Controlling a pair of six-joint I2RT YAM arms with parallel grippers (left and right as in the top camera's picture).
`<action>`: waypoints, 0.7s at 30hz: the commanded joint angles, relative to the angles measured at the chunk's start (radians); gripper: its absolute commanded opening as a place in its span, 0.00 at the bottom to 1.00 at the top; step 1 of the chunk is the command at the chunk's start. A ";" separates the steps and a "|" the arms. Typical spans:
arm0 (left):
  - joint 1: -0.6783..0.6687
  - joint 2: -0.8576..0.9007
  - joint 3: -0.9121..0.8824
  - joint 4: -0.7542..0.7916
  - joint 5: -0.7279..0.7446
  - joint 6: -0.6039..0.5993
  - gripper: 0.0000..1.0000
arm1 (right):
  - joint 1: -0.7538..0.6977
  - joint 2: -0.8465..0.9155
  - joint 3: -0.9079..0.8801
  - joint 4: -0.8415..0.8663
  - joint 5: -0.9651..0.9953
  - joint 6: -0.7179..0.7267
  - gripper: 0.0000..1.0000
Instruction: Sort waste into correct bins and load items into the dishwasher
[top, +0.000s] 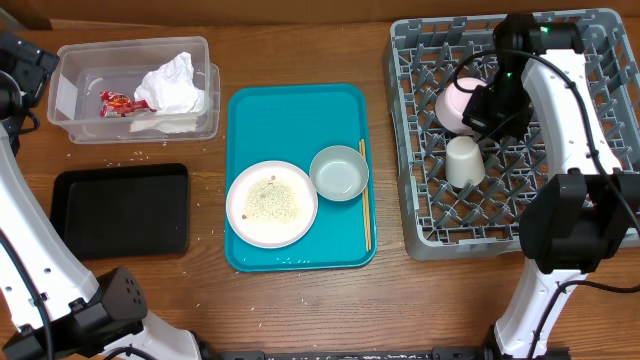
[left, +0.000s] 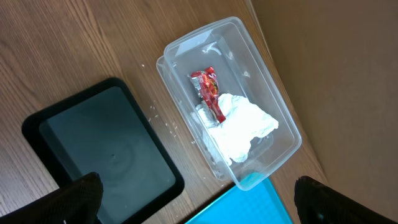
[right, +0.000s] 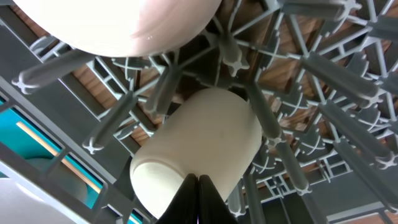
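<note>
Open room: bare wooden table (top: 300, 310) runs along the near edge. A clear strip also lies between the teal serving tray (top: 300, 110) and the dish rack (top: 420, 150).
Edges: the clear tub (top: 70, 90) sits far left, and the black tray (top: 120, 210) lies just near of it. A narrow gap parts the black tray from the teal one. The rack's right side reaches the picture's border.
Left gripper (left: 199, 214): its 2 dark fingers (left: 78, 199) stand wide apart at the bottom corners of the wrist view with nothing between them. It hangs above the tub and black tray, touching neither.
Right gripper (right: 198, 193): the fingers are pressed together to a point, with nothing seen between them. It hangs over the rack with the tips just short of the white cup (right: 199, 149).
Cup: it sits among the pegs, just near of the pink bowl (top: 452, 105). I cannot tell which way its mouth faces.
Waste: the napkins (top: 175, 85) and red wrapper (top: 115, 102) lie inside the tub. Rice grains (top: 270, 200) cover the white plate (top: 240, 225), and a few more lie on the wood by the tub.
Teal tray: the bowl (top: 339, 172) touches the white plate's far right rim. The chopsticks (top: 366, 195) lie along the tray's right side.
Hidden: the right arm covers part of the pink bowl and part of the rack. The left arm is cut off at the left border.
</note>
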 joint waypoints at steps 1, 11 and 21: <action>-0.007 0.007 0.001 0.001 -0.012 0.015 1.00 | 0.005 -0.006 0.000 -0.003 -0.031 0.001 0.04; -0.007 0.007 0.001 0.001 -0.012 0.015 1.00 | 0.008 -0.006 -0.002 -0.067 -0.108 -0.098 0.04; -0.007 0.007 0.001 0.001 -0.012 0.015 1.00 | 0.008 -0.006 -0.002 -0.090 0.010 -0.047 0.04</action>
